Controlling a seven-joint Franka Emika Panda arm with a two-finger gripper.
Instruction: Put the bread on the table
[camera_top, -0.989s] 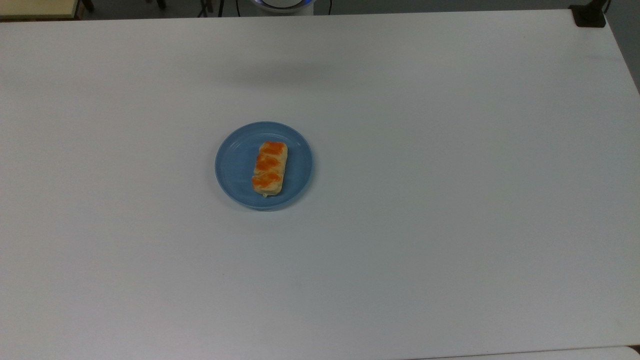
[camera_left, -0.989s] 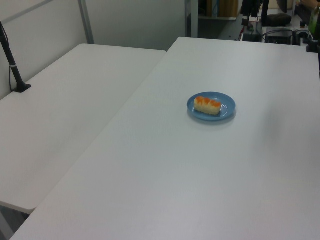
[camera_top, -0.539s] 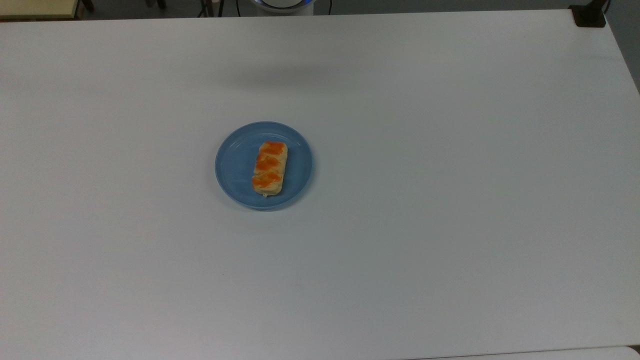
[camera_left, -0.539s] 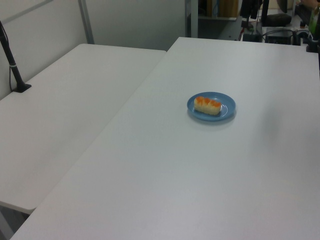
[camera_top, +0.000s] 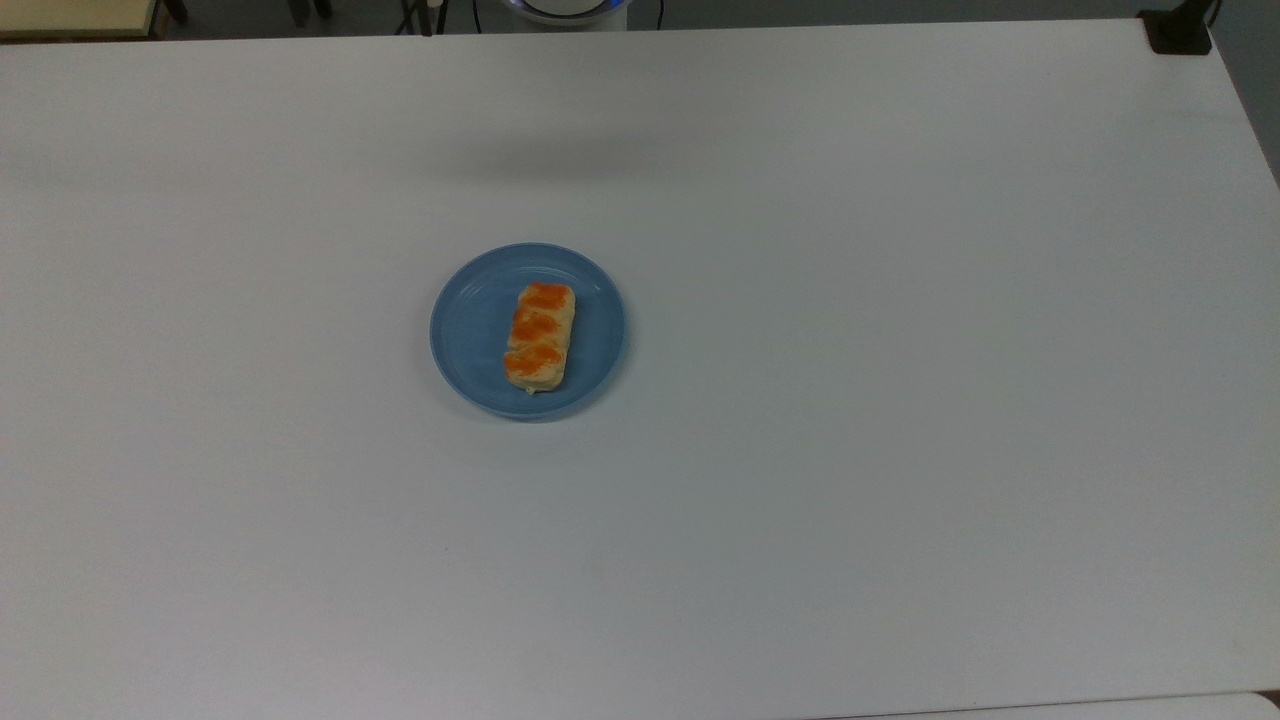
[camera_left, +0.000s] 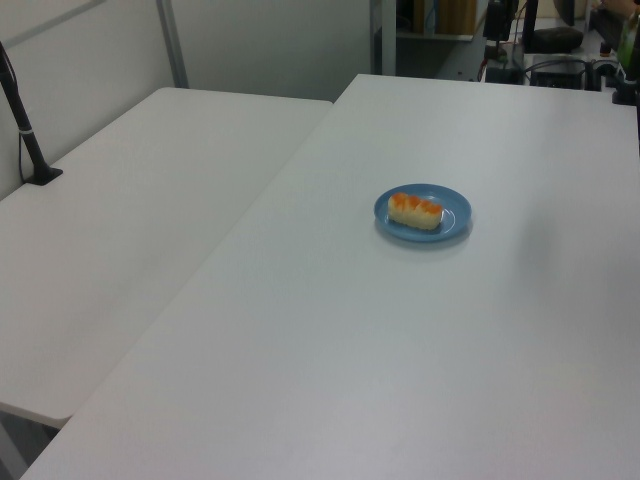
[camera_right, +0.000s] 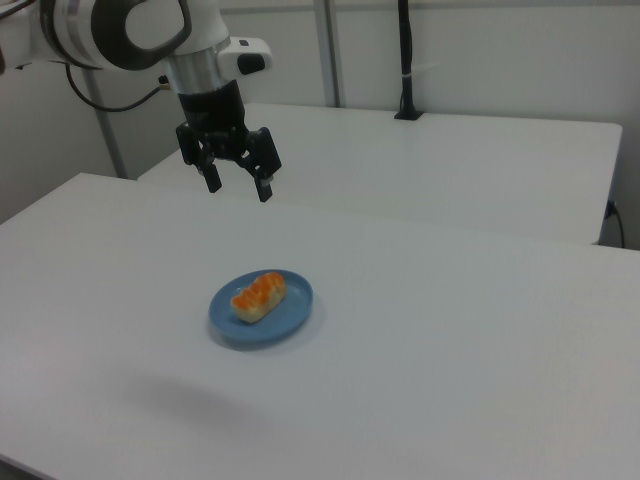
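Note:
The bread (camera_top: 540, 336) is a small pale bun with orange-glazed lumps on top, lying on a round blue plate (camera_top: 470, 330) near the middle of the white table (camera_top: 900, 400). Bread (camera_left: 416, 210) and plate (camera_left: 455, 215) also appear in the left view, and bread (camera_right: 259, 296) on the plate (camera_right: 290, 315) in the right view. In the right view my gripper (camera_right: 239, 185) hangs open and empty well above the table, up and to the left of the bread, fingers pointing down.
A second white table (camera_left: 130, 230) adjoins on the left view's left, with a black post (camera_left: 25, 130) clamped to it. A black clamp (camera_top: 1178, 30) sits at the top view's far right corner. Wide bare tabletop surrounds the plate.

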